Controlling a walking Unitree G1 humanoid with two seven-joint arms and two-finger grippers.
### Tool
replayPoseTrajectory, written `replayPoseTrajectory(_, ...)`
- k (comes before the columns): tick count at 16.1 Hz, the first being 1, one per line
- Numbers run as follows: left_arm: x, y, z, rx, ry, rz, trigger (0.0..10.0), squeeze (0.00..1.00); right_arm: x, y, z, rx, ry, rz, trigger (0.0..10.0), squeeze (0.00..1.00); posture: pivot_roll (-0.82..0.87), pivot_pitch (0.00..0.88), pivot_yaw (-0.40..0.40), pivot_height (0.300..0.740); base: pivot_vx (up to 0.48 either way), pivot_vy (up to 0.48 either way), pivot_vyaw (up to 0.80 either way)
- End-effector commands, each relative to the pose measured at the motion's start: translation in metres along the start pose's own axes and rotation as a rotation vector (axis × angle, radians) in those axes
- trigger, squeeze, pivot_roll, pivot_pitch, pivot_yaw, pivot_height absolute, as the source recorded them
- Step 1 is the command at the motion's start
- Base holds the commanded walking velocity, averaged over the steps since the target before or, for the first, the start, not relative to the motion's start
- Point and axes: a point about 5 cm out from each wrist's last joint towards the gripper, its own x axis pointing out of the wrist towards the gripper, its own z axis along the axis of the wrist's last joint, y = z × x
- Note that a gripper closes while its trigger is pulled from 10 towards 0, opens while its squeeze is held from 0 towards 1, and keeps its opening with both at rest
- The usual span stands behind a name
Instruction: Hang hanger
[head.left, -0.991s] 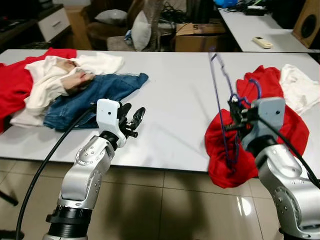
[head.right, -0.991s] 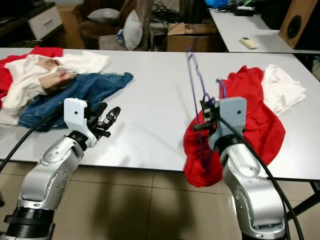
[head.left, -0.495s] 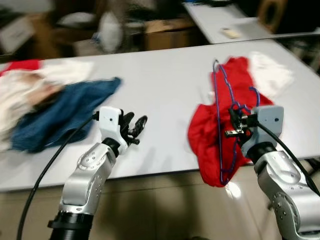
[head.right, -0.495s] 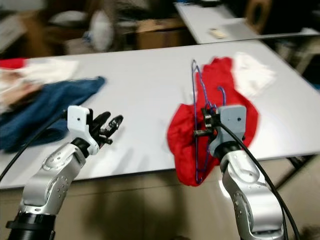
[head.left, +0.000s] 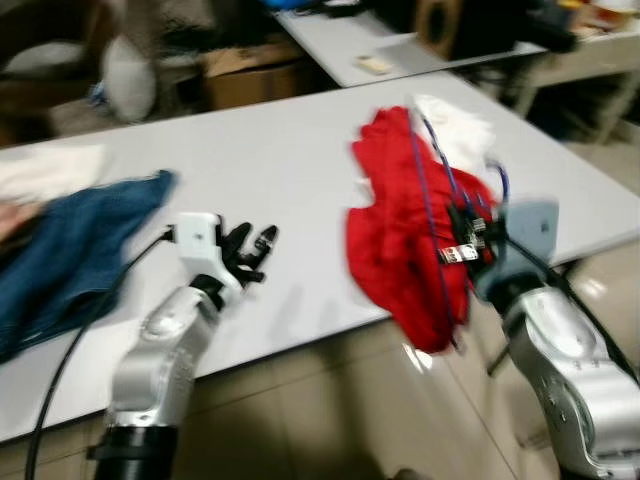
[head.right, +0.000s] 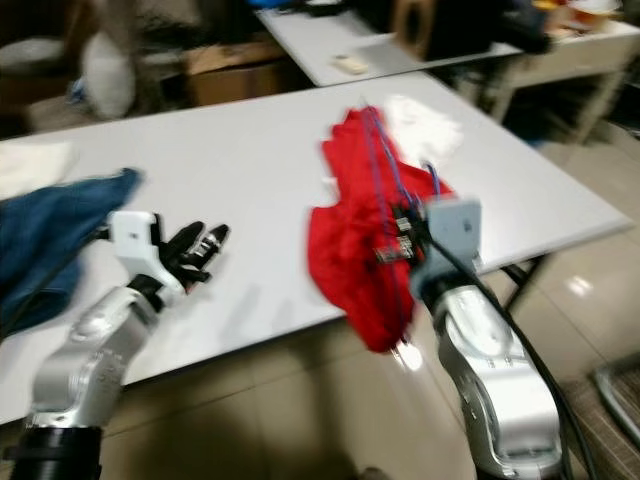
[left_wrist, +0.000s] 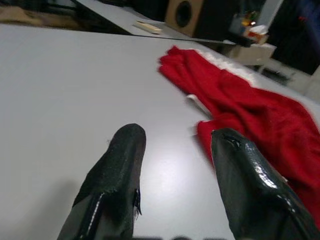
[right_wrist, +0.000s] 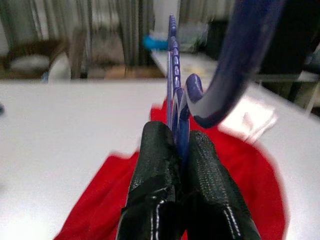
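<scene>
Above the white table (head.left: 300, 170), right gripper (right_wrist: 179, 150) fingers pinch the blue hanger (right_wrist: 172, 75).

Both eye views look forward and down from the robot's head, blurred, across the wide white surface (head.left: 300, 180) and the tiled floor before it. They share nearly the same scene, the right eye view shifted slightly sideways. The left wrist view sits low and close over that surface, facing the crumpled red cloth garment (left_wrist: 250, 110) along its hand's black fingers (left_wrist: 115, 175). The right wrist view looks out from very close, along pressed-together fingers (right_wrist: 160, 190), over the same garment.
</scene>
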Motion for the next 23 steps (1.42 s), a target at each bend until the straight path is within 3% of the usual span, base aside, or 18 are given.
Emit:
replayPoseTrajectory(1, 0.002, -0.007, -0.001, -0.019, 0.016, -0.041, 10.0, 0.0, 0.0, 0.006, 0.017, 0.018, -0.075, 0.051, 10.0, 0.0, -0.17, 0.0, 0.066, 0.74, 0.0, 0.0, -0.8)
replayPoseTrajectory(3, 0.001, -0.011, 0.001, 0.077, -0.001, -0.061, 10.0, 0.0, 0.002, 0.014, 0.037, 0.084, -0.157, 0.115, 10.0, 0.0, -0.17, 0.0, 0.064, 0.74, 0.0, 0.0, -0.8)
replayPoseTrajectory(5, 0.002, -0.013, 0.001, 0.081, -0.015, -0.065, 10.0, 0.0, 0.004, 0.003, 0.042, 0.075, -0.162, 0.069, 10.0, 0.0, -0.17, 0.0, 0.063, 0.74, 0.0, 0.0, -0.8)
replayPoseTrajectory(6, 0.003, -0.017, 0.0, 0.111, -0.011, -0.083, 10.0, 0.0, 0.004, -0.019, 0.032, 0.023, -0.084, -0.038, 10.0, 0.0, -0.18, 0.0, 0.061, 0.74, 0.0, 0.0, -0.8)
replayPoseTrajectory(9, 0.006, -0.019, -0.007, 0.141, 0.015, -0.095, 10.0, 0.0, -0.008, -0.047, 0.007, -0.025, 0.026, -0.167, 10.0, 0.0, -0.19, 0.0, 0.061, 0.74, 0.0, 0.0, -0.8)
replayPoseTrajectory(11, 0.014, -0.019, -0.016, 0.19, 0.056, -0.108, 10.0, 0.0, -0.021, -0.056, -0.016, 0.01, 0.116, -0.191, 10.0, 0.0, -0.2, 0.0, 0.067, 0.74, 0.0, 0.0, -0.29)
replayPoseTrajectory(13, 0.022, -0.01, -0.03, 0.303, 0.154, -0.06, 10.0, 0.03, -0.028, -0.055, -0.036, -0.003, 0.21, -0.164, 10.0, 0.0, -0.21, 0.0, 0.078, 0.74, 0.0, 0.0, 0.0)
replayPoseTrajectory(14, 0.024, -0.005, -0.033, 0.306, 0.176, -0.016, 10.0, 0.64, -0.031, -0.052, -0.043, 0.001, 0.242, -0.134, 10.0, 0.0, -0.21, 0.0, 0.087, 0.74, 0.0, 0.0, 0.0)
replayPoseTrajectory(15, 0.026, 0.005, -0.033, 0.318, 0.18, 0.066, 10.0, 1.0, -0.035, -0.042, -0.051, 0.029, 0.264, -0.073, 10.0, 0.0, -0.22, 0.0, 0.094, 0.74, 0.0, 0.0, 0.0)
replayPoseTrajectory(16, 0.026, 0.009, -0.032, 0.346, 0.176, 0.098, 10.0, 1.0, -0.036, -0.039, -0.051, 0.021, 0.25, -0.051, 10.0, 0.0, -0.22, 0.0, 0.095, 0.74, 0.0, 0.0, 0.0)
replayPoseTrajectory(17, 0.027, 0.014, -0.03, 0.374, 0.165, 0.141, 10.0, 0.75, -0.037, -0.037, -0.05, -0.01, 0.217, -0.05, 10.0, 0.0, -0.23, 0.0, 0.098, 0.74, 0.0, 0.0, 0.0)
replayPoseTrajectory(18, 0.03, 0.018, -0.025, 0.372, 0.13, 0.165, 10.0, 0.0, -0.039, -0.039, -0.049, -0.01, 0.189, -0.079, 10.0, 0.0, -0.23, 0.0, 0.099, 0.74, 0.0, 0.0, 0.0)
replayPoseTrajectory(23, 0.037, 0.018, -0.032, 0.389, 0.154, 0.16, 10.0, 0.0, -0.043, -0.038, -0.046, -0.031, 0.154, -0.098, 10.0, 0.0, -0.24, 0.0, 0.098, 0.74, 0.0, 0.0, 0.0)
